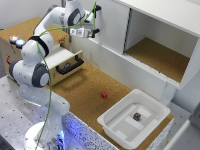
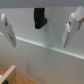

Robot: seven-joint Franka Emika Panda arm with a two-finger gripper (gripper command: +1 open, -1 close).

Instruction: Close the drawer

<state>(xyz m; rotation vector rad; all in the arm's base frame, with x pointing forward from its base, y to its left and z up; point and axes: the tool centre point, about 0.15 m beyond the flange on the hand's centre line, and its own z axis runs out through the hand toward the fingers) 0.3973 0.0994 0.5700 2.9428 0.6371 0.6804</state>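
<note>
Drawer [image 1: 66, 62] of the small cork-topped cabinet [image 1: 25, 30], standing pulled out at the exterior view's left, its pale front panel facing the cork work surface [image 1: 90, 95] and carrying a black bar handle [image 1: 70, 65]. The gripper [image 1: 86, 33] hangs above and behind the drawer, apart from it, close to the white cabinet door [image 1: 112, 22]. In the wrist view the two fingers [image 2: 6, 30] stand wide apart with nothing held between them, so the gripper [image 2: 38, 31] is open; behind them lie a white panel and a dark vertical handle [image 2: 40, 18]. On the cork surface a small red block [image 1: 104, 95] rests well apart from the drawer. Nearer the exterior view's right, a white plastic tub [image 1: 115, 125] holds a small dark object [image 1: 136, 116].
</note>
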